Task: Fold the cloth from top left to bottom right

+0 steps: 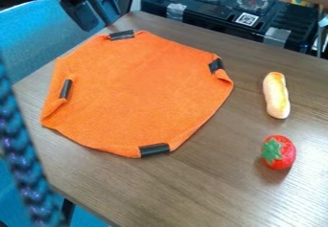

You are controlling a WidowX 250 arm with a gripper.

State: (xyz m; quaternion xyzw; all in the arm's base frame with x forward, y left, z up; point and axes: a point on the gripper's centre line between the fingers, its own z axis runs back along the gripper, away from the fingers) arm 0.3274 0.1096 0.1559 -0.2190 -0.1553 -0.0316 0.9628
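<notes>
With the clock face laid over the camera view, the cloth (137, 92) is found at five o'clock from the gripper (97, 21), and on that line the whole fold turns. The nearest part, the edge between the cloth's own ten and twelve, is faced by the jaws across a small gap, with no contact seen. No strong long axis is offered here: a broad, many-sided, nearly round sheet is presented, laid out on the table (192, 187). Whether the jaws are parted or closed cannot be told from this angle, though no cloth is seen held in them. Four dark strips are carried at the rim: the upper strip (122, 35) just short of twelve, the right strip (216, 66) at two, the lower strip (154, 149) between five and six, the left strip (66, 89) at nine. Small turned edges are shown beside the left and right strips. At three o'clock from the cloth a toy bread roll (276, 96) is placed, and at four a toy strawberry (279, 152), both well apart from it. The fold appears unstarted; the near edge should be pinched low, lifted and carried towards four or five, lest the sheet be merely dragged.
</notes>
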